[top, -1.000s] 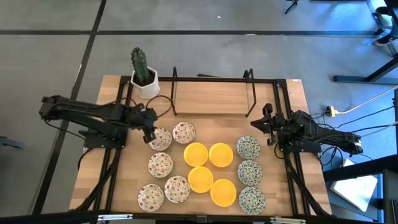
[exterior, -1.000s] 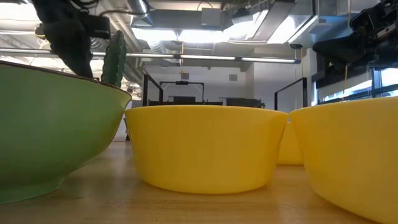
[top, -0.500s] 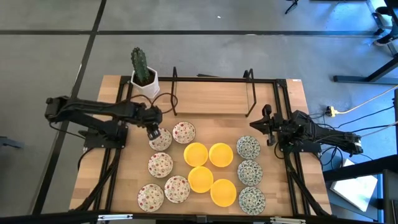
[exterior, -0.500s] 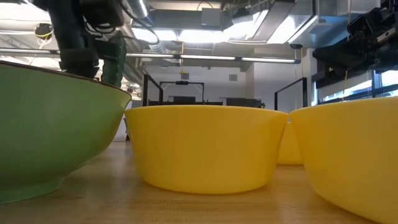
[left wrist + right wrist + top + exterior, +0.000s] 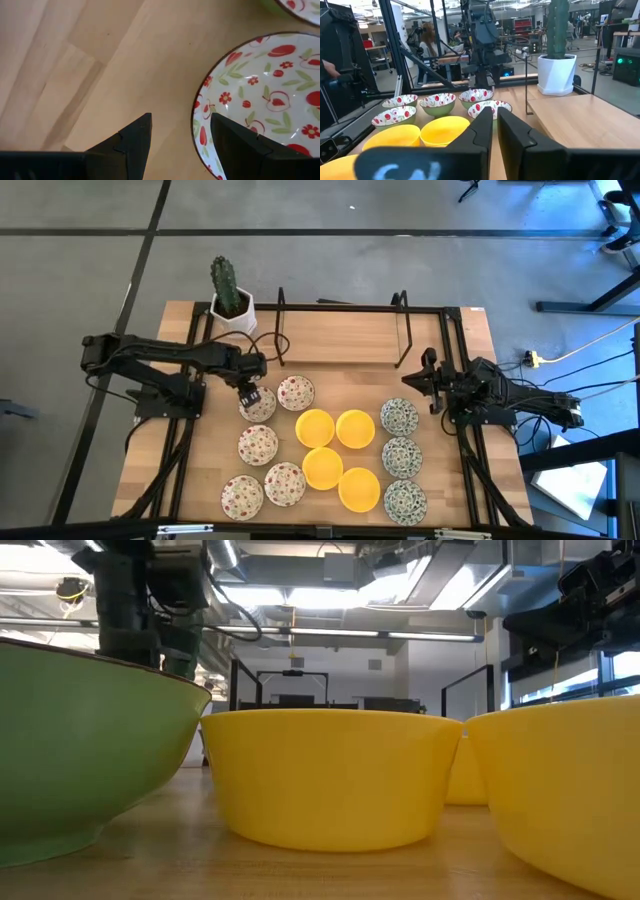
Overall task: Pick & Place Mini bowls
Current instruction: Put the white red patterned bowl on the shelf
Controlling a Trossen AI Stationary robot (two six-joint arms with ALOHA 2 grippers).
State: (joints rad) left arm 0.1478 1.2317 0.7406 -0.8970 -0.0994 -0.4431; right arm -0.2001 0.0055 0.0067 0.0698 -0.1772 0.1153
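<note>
over the red-speckled bowls, left pincer spread

at the desk's (image 5: 340,340) left, the left pincer (image 5: 250,393) hangs spread over the rim of a red-speckled bowl (image 5: 258,404), one finger (image 5: 235,145) inside the rim, the other outside. mini bowls (image 5: 325,452) lie in three groups: red-speckled, yellow, blue-green. at the right edge the right pincer (image 5: 424,381) waits, pressed together, beside a blue-green bowl (image 5: 399,417).
</note>
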